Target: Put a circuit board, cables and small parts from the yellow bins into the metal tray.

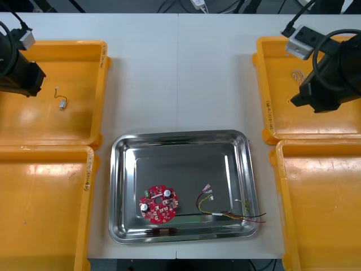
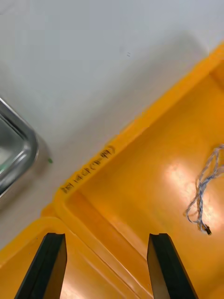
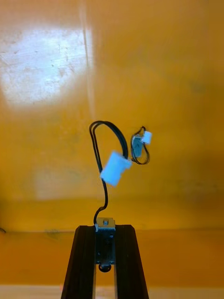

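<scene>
My left gripper is shut on a small metal piece at the end of a black cable with a white connector. It hangs over the far left yellow bin, where the left gripper is near the bin's left side. A small wired part lies on that bin's floor beyond it. My right gripper is open over the near left corner of the far right yellow bin, with nothing between its fingers. A twisted blue and white cable lies further inside that bin. The metal tray holds a round red circuit board and a red and yellow cable.
The near left yellow bin and the near right yellow bin flank the tray. Bare table runs between the far bins. A corner of the tray is off to one side of the right fingers.
</scene>
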